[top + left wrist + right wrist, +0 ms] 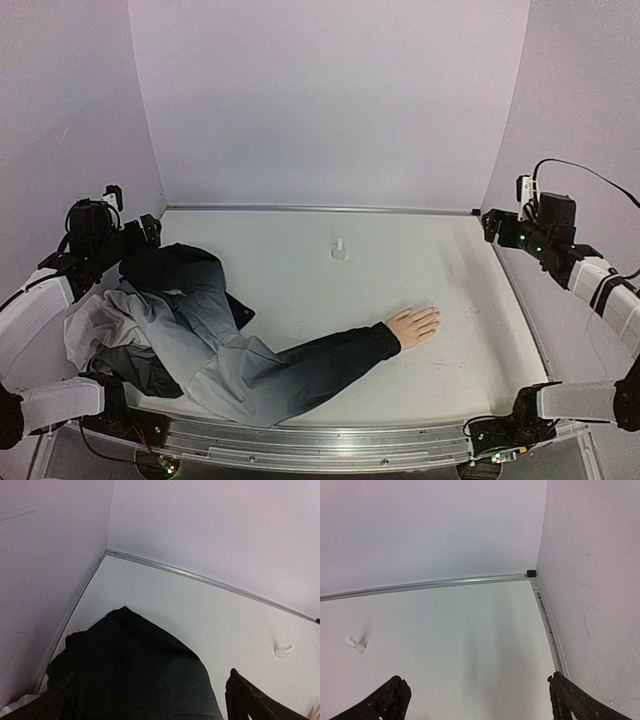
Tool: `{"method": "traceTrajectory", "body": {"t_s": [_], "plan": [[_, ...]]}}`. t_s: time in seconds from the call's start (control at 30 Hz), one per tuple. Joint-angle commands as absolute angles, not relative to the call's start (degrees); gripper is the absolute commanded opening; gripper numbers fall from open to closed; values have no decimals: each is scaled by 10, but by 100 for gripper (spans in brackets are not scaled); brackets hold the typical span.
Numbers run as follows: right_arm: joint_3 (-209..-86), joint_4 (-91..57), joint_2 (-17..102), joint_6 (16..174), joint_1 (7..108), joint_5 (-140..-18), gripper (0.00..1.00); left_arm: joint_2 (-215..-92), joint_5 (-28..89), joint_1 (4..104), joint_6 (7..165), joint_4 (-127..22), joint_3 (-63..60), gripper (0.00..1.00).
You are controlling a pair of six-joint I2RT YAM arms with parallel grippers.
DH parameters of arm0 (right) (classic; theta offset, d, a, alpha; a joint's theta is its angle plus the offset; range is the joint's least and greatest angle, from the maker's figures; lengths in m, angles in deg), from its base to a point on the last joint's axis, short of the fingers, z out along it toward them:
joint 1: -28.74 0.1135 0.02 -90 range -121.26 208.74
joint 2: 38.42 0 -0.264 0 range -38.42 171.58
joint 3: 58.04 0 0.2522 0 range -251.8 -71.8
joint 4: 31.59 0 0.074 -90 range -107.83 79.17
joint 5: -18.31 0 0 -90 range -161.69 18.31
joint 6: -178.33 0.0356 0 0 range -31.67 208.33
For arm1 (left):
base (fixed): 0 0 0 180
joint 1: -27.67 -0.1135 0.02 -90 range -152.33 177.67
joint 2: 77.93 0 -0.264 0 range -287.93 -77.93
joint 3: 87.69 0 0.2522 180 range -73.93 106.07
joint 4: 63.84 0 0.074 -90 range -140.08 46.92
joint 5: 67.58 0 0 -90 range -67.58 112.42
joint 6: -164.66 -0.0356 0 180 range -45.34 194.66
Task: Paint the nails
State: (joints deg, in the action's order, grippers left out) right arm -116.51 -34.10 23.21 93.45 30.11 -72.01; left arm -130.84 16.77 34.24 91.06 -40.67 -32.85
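Nails (pixel 435 314) sit at the fingertips of a pale peach mannequin hand (pixel 414 326), which lies flat on the white table (pixel 430 250), right of centre in the top view. At this size the single nails cannot be told apart, and neither wrist view shows them. The fingers of the mannequin hand are slightly spread and point to the right and a little away from the arms. A dark sleeve (pixel 320 362) ends at its wrist and runs back to the left into a crumpled jacket (pixel 175 310), dark with grey lining, heaped at the near left of the table.

Left gripper (pixel 150 230) hangs above the far end of the jacket, close to the left wall. In the left wrist view its two black fingertips stand wide apart at the bottom corners, with only dark cloth below the gap (pixel 155 675); nothing is held.

Right gripper (pixel 492 226) hangs near the right wall, well apart from the mannequin hand. In the right wrist view its fingertips are likewise spread wide over bare table (pixel 476 678), gripping nothing.

A small white bottle (pixel 339 248) stands alone toward the back of the table, near the middle, well apart from the mannequin hand and from both grippers. It also shows at the right edge of the left wrist view (pixel 283 651) and at the left of the right wrist view (pixel 356 644). A metal rail (pixel 320 209) runs along the foot of the back wall.
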Motion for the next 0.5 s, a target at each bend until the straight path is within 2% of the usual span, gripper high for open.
{"method": "traceTrajectory", "body": {"t_s": [0.0, 0.27, 0.47], "plan": [[-1177, -351, 235, 959, 307, -683, 98, -1322, 190, 352, 896, -389, -279, 99], [-1184, -360, 255, 1013, 319, -710, 98, -1351, 235, 370, 872, -342, -213, 99], [-1228, -344, 334, 1027, 380, -718, 98, -1361, 262, 380, 849, -322, -175, 99]]}}
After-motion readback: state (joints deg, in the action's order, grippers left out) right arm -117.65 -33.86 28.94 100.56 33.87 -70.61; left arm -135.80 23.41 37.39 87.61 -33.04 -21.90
